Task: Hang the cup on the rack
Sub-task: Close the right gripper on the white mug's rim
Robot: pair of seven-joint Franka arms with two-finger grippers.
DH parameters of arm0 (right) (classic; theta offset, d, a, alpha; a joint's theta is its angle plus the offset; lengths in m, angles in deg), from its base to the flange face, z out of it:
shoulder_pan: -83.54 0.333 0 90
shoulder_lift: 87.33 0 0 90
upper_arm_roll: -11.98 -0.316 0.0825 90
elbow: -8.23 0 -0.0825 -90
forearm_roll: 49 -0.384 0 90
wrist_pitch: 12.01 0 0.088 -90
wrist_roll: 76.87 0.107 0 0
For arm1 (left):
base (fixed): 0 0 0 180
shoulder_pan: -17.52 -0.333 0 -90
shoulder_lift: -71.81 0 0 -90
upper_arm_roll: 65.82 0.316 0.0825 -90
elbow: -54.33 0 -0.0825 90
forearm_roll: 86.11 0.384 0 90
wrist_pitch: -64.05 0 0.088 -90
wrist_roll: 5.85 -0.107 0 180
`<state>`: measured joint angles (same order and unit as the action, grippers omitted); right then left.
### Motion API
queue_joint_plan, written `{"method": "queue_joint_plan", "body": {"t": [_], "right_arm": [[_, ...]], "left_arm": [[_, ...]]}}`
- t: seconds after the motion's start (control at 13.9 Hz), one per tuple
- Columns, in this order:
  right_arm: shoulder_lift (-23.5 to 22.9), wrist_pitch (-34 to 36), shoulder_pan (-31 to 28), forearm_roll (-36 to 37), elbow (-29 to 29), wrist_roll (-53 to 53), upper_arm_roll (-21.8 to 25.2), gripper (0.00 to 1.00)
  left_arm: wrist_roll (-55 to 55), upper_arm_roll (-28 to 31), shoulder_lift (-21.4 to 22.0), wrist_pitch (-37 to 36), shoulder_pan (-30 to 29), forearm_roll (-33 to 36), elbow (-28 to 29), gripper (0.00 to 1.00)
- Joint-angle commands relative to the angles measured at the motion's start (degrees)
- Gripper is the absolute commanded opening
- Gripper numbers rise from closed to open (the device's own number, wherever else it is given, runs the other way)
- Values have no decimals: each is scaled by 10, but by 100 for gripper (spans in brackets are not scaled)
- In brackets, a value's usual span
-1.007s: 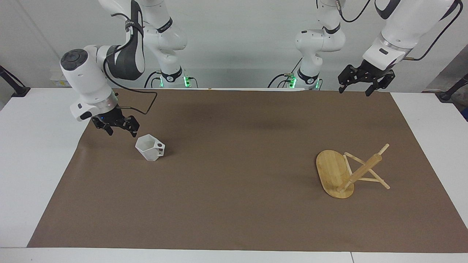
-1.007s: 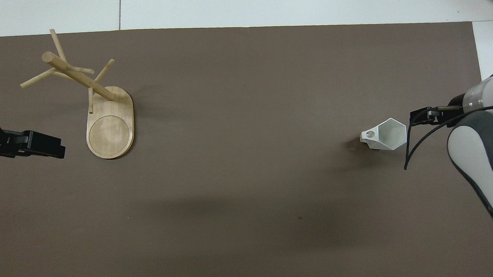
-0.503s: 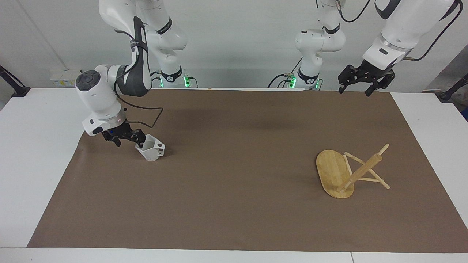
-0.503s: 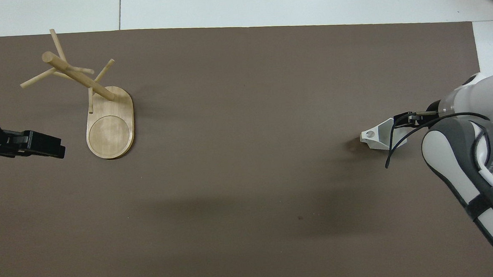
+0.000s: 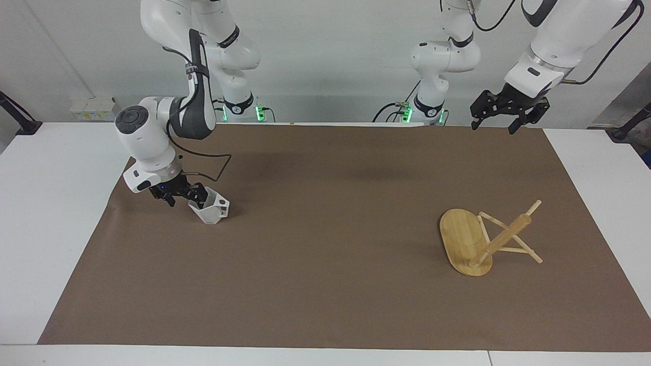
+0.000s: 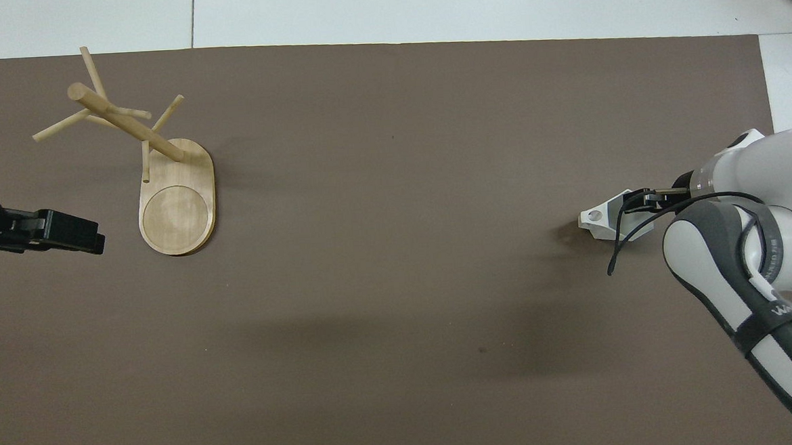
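Note:
The white faceted cup [image 5: 214,210] [image 6: 600,216] stands upright on the brown mat at the right arm's end of the table. Its mouth faces the right gripper and its handle points toward the middle of the table. My right gripper [image 5: 185,197] [image 6: 639,201] is low at the cup's mouth, open, with one finger at the rim and the other outside the cup. The bamboo rack [image 5: 501,238] [image 6: 126,125] stands on its oval base [image 5: 460,235] [image 6: 177,210] at the left arm's end. My left gripper [image 5: 494,124] [image 6: 74,234] waits open in the air, apart from the rack.
The brown mat [image 5: 325,254] [image 6: 397,249] covers most of the white table [image 5: 46,203]. A black cable [image 5: 211,165] loops from the right wrist just above the mat beside the cup.
My right gripper has come down and moved in to the cup's mouth. The cup, the rack and the left arm have not moved.

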<state>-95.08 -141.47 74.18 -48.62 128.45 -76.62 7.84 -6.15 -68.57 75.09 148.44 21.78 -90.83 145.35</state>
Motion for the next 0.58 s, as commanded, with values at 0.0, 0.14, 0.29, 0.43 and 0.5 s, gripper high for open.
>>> {"method": "queue_joint_plan", "body": {"t": [0.0, 0.14, 0.29, 0.43, 0.5], "right_arm": [[5, -2, -1, 4, 8, 12, -2, 68], [5, 1, -1, 4, 8, 11, -3, 50], [5, 1, -1, 3, 7, 11, -3, 41], [5, 1, -1, 3, 6, 11, -3, 30], [5, 1, -1, 3, 5, 11, -4, 25]], "left_arm": [[6, 0, 14, -5, 0, 9, 13, 100], [6, 0, 14, -5, 0, 9, 13, 100], [6, 0, 14, -5, 0, 9, 13, 100], [6, 0, 14, -5, 0, 9, 13, 100], [6, 0, 14, -5, 0, 9, 13, 100]]}}
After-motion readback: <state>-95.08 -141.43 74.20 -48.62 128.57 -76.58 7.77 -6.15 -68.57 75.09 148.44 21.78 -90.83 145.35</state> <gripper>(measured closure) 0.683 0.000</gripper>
